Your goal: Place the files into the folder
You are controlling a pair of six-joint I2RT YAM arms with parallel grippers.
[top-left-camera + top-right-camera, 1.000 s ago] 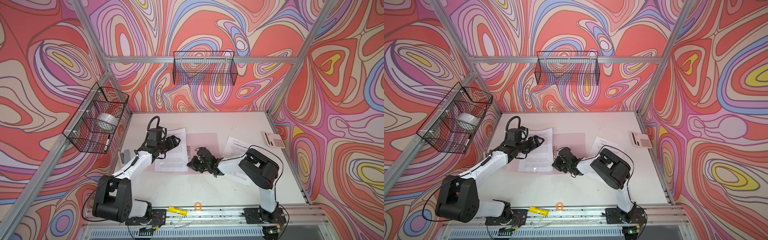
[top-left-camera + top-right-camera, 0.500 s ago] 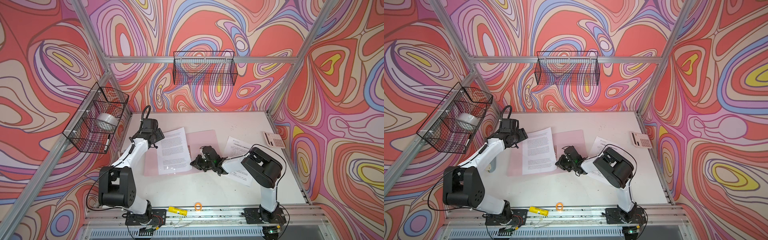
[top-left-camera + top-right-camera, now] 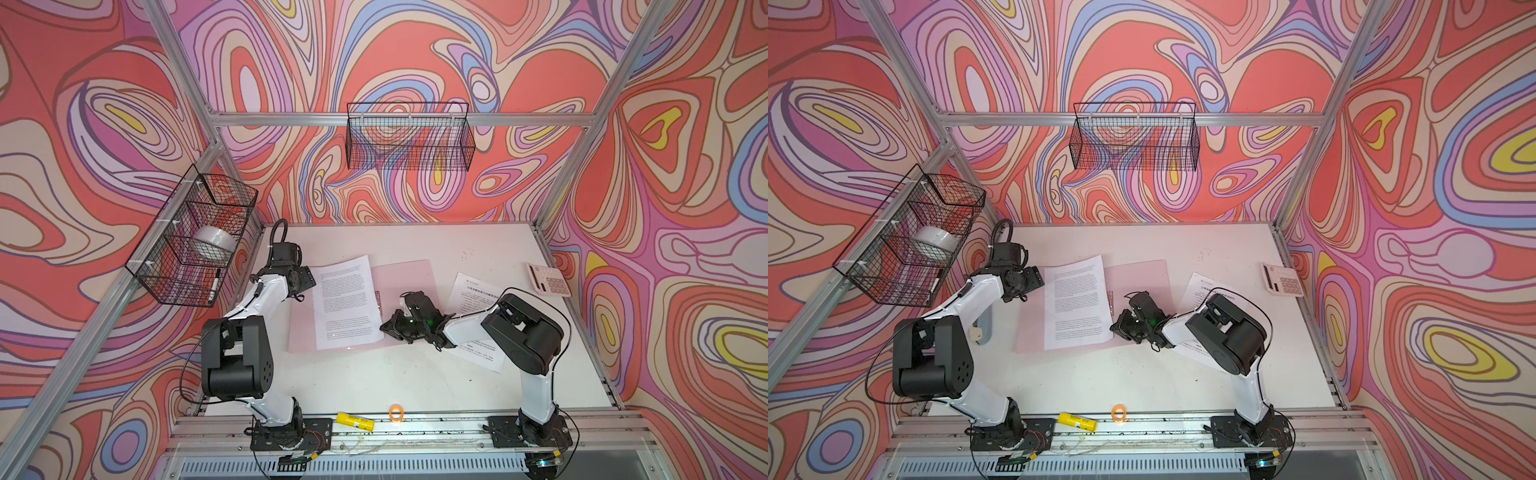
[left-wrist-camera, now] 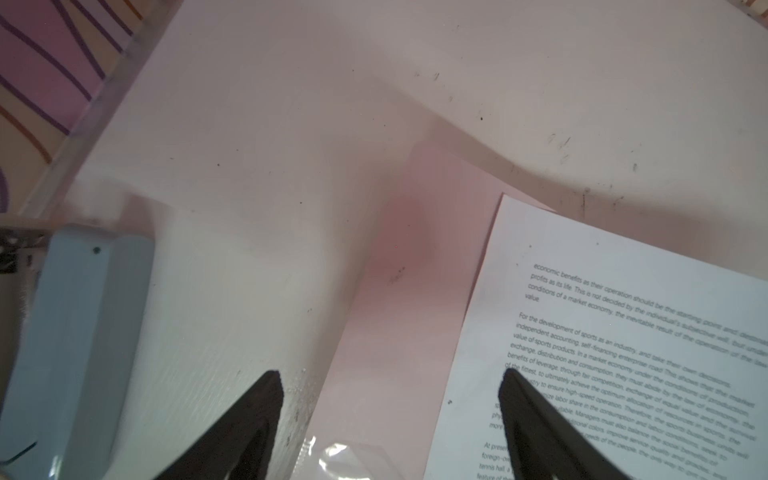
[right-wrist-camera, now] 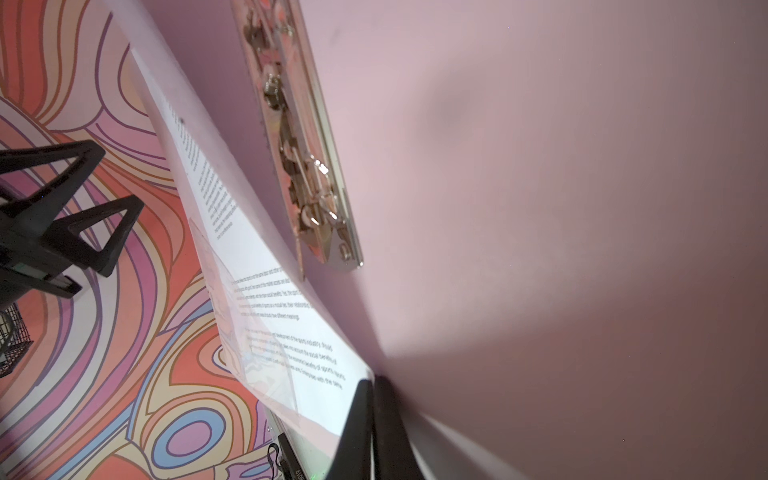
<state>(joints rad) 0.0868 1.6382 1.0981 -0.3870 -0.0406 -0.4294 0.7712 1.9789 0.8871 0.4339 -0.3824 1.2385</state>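
Observation:
The pale pink folder (image 3: 409, 282) (image 3: 1142, 278) lies open mid-table, its silver clip (image 5: 303, 166) at the spine. One of the files, a printed sheet (image 3: 347, 303) (image 3: 1077, 303), lies flat on its left half. A second sheet (image 3: 473, 291) with a small logo lies to the right, partly under my right arm. My left gripper (image 3: 305, 278) (image 4: 390, 382) is open at the folder's far left edge, one fingertip (image 4: 266, 399) over the table and its other tip over the sheet. My right gripper (image 3: 392, 328) (image 5: 372, 386) is shut, tips at the first sheet's near right corner on the folder.
A pale blue stapler-like block (image 4: 79, 324) (image 3: 982, 328) sits left of the folder. The calculator (image 3: 548, 279) lies at the right edge. A yellow tube (image 3: 355, 420) and an orange ring (image 3: 396, 412) rest on the front rail. Wire baskets (image 3: 409, 137) (image 3: 195, 241) hang on the walls.
My left gripper has drawn back off the sheet toward the left wall, and the sheet now lies a little more askew on the folder. The right gripper has stayed shut and nearly in place.

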